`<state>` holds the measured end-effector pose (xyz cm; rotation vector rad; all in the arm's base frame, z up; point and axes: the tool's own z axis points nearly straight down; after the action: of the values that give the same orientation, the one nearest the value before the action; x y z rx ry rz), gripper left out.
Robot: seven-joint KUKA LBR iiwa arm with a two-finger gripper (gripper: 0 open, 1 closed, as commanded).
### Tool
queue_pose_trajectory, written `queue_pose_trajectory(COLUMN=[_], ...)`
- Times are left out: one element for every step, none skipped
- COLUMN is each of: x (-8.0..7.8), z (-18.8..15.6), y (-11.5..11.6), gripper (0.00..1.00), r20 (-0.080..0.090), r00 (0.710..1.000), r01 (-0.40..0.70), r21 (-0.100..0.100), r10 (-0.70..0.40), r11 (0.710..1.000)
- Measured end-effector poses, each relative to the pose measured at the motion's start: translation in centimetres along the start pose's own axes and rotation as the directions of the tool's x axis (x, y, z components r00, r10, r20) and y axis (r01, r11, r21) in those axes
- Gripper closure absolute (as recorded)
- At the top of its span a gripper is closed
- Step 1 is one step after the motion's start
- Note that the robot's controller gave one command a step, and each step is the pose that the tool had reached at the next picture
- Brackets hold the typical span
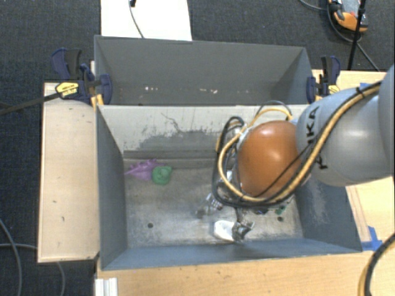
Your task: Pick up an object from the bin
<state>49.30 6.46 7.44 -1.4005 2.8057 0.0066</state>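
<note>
My gripper (241,226) reaches down to the bin floor near the front wall, below the arm's orange-brown cover. A small white lump (222,230) lies on the floor right beside it, on its left and touching or nearly touching it. I cannot tell whether the lump is gripped. Small dark green bits (281,211) lie just to the right of the gripper, partly hidden by the cables.
A green round thing (162,175) and a purple floppy thing (142,169) lie together at the back left of the floor. The arm and its cables cover the right half of the bin.
</note>
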Motion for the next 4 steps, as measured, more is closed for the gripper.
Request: queue_pose_trajectory(x=[0.5, -3.6, -3.7, -4.2], z=[0.3, 0.3, 0.3, -3.2], y=[-0.7, -1.3, -1.3, -0.6], gripper=[0.00, 1.00, 1.00, 1.00], r20=[-0.003, -0.006, -0.006, -0.005], r00=[0.998, 0.834, 0.836, 0.802], r01=[0.070, 0.551, 0.549, 0.597], r21=[0.004, -0.002, -0.003, -0.010], r10=[-0.070, -0.551, -0.549, -0.597], r11=[0.998, 0.835, 0.836, 0.802])
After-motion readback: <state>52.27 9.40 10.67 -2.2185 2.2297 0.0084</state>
